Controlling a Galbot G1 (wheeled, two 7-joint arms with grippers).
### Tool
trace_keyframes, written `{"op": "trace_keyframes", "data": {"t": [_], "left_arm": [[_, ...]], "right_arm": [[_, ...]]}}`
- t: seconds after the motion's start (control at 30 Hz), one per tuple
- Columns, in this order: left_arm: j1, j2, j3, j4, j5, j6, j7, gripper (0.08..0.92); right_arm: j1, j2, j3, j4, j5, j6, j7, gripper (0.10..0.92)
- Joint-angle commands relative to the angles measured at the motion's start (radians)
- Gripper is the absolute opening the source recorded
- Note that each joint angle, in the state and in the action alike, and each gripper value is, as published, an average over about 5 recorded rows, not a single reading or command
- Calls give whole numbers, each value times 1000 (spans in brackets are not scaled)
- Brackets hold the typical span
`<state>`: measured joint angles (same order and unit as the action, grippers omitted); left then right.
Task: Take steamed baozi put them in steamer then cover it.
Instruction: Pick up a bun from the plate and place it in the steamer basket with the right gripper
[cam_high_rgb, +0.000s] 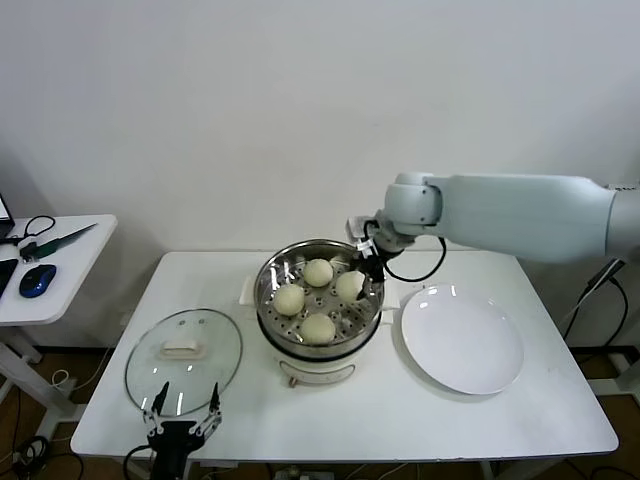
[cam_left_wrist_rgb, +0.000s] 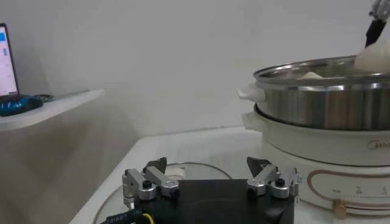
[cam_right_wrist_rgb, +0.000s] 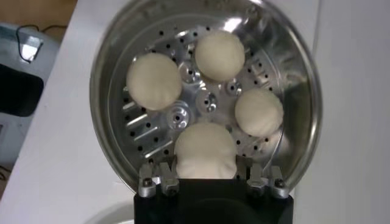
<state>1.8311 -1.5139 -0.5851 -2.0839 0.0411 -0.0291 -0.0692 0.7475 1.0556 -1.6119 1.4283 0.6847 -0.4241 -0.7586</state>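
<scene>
Head view: the right claw (cam_high_rgb: 364, 272) grips the fourth cream-white pleated bun (cam_high_rgb: 350, 286) just above the perforated tray of the shiny round steel steamer (cam_high_rgb: 318, 343), beside three seated buns. The clear glass lid with cream handle (cam_high_rgb: 184, 358) lies on the white tabletop (cam_high_rgb: 400, 420) by the open left claw (cam_high_rgb: 183, 407), the nearer arm. The right claw's fingertips are hidden behind the bun.
</scene>
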Motion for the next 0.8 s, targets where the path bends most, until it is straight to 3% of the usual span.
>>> {"op": "trace_keyframes", "data": {"t": [0.03, 0.47, 0.8], "left_arm": [[1, 0, 0, 1, 0, 0, 0, 823], [-3, 1, 0, 4, -1, 1, -1, 823], [-3, 0, -1, -7, 0, 5, 1, 823]], "right_arm": [[-129, 0, 34, -15, -92, -37, 62, 653], [-114, 24, 69, -47, -41, -22, 44, 656], [128, -61, 34, -65, 193, 104, -105, 818]]}}
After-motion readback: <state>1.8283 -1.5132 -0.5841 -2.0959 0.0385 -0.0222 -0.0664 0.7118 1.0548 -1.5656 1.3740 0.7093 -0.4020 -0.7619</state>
